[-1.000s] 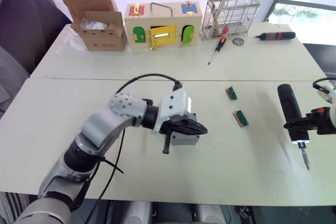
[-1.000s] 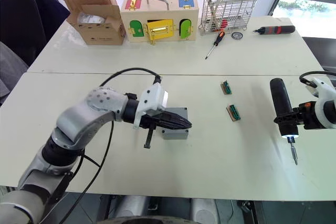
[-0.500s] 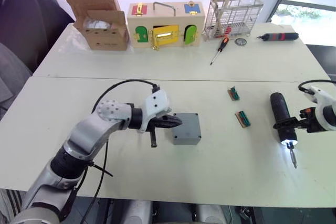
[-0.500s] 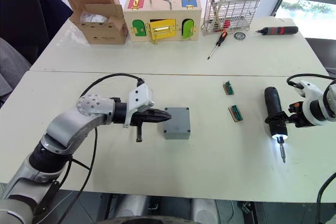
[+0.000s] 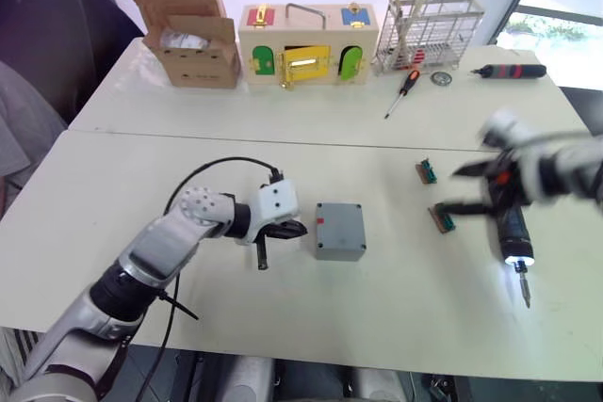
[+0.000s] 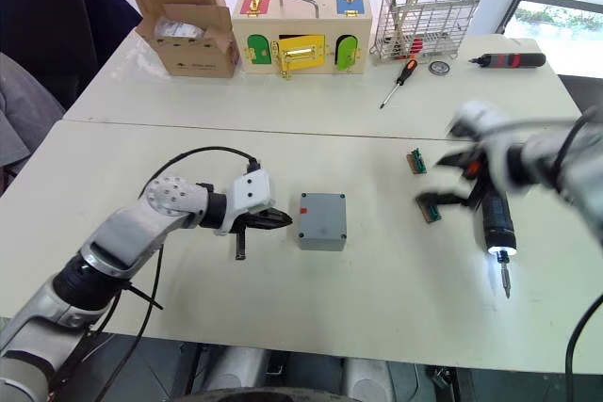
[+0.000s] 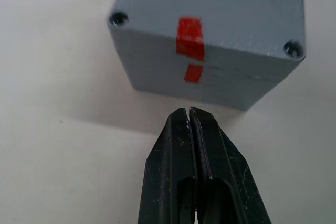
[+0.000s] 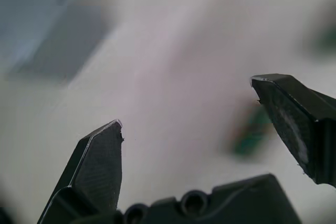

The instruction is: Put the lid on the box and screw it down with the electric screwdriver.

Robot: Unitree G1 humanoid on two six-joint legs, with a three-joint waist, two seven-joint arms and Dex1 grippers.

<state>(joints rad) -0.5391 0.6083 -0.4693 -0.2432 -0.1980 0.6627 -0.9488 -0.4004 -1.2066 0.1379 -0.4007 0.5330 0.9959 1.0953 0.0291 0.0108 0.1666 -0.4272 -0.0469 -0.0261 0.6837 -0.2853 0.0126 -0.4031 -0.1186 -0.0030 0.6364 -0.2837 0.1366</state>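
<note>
Grey box [image 7: 210,40] with lid on, just ahead of closed left claw [image 7: 188,113], right claw [image 8: 210,135] spread wide, empty.

Bare table [image 5: 377,298] rings the box [image 5: 339,230] — left gripper [image 5: 294,229] just beside it, green connectors [image 5: 441,217] and electric screwdriver [image 5: 513,232] well apart on its other side.

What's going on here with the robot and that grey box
The lid already sits on the box in the middle of the table. The left gripper is shut and empty, just beside the box's red-marked side without touching it. The right gripper is open and in motion above the electric screwdriver, which lies on the table with its tip lit. The screws are not being driven yet.
</note>
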